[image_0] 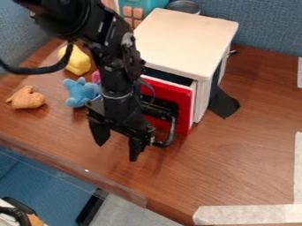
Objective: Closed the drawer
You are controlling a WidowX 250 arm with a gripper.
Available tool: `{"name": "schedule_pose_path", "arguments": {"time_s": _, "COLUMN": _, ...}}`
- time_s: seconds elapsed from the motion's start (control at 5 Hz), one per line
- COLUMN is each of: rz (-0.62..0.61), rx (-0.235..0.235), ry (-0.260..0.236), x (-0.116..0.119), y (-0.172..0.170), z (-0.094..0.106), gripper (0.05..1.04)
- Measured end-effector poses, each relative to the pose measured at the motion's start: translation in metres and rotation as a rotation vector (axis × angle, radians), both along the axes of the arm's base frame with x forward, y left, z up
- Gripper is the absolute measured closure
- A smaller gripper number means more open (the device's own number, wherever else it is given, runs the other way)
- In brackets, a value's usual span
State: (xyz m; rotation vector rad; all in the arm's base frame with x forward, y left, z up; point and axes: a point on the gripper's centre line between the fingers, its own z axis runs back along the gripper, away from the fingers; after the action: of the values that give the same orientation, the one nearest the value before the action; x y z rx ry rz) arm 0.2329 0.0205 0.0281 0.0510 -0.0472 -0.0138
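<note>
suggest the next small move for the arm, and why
Probably a gentle push on the red drawer front toward the white cabinet: the front stands out from it, with a dark gap behind its top edge, and the jaws hang on its outer side.

The red-fronted drawer [184, 101] sits upright and slightly open in the white cabinet [186, 39]

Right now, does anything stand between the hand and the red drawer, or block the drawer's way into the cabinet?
Nothing visible blocks the hand from the red drawer, or the drawer from the white cabinet.
</note>
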Motion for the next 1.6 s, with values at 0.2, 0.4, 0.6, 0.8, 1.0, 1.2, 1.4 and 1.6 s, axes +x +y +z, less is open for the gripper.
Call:
{"name": "schedule_pose_path", "arguments": {"time_s": 0.2, "rz": 0.012, "rx": 0.006, "ry": -0.008, "x": 0.007, "y": 0.002, "z": 0.0, "gripper": 0.083}}
{"name": "schedule_pose_path", "arguments": {"time_s": 0.4, "rz": 0.013, "rx": 0.009, "ry": -0.022, "x": 0.019, "y": 0.002, "z": 0.003, "gripper": 0.083}}
{"name": "schedule_pose_path", "arguments": {"time_s": 0.6, "rz": 0.021, "rx": 0.009, "ry": -0.029, "x": 0.027, "y": 0.003, "z": 0.003, "gripper": 0.083}}
{"name": "schedule_pose_path", "arguments": {"time_s": 0.8, "rz": 0.023, "rx": 0.017, "ry": -0.018, "x": 0.027, "y": 0.005, "z": 0.0, "gripper": 0.083}}
{"name": "schedule_pose_path", "arguments": {"time_s": 1.0, "rz": 0.022, "rx": 0.018, "ry": -0.017, "x": 0.026, "y": 0.004, "z": 0.0, "gripper": 0.083}}
{"name": "schedule_pose_path", "arguments": {"time_s": 1.2, "rz": 0.041, "rx": 0.008, "ry": -0.039, "x": 0.017, "y": 0.002, "z": 0.011, "gripper": 0.083}}
{"name": "schedule_pose_path", "arguments": {"time_s": 1.4, "rz": 0.028, "rx": -0.004, "ry": -0.064, "x": 0.001, "y": -0.002, "z": 0.027, "gripper": 0.083}}
{"name": "schedule_pose_path", "arguments": {"time_s": 1.6, "rz": 0.005, "rx": -0.018, "ry": -0.079, "x": -0.015, "y": -0.005, "z": 0.037, "gripper": 0.083}}
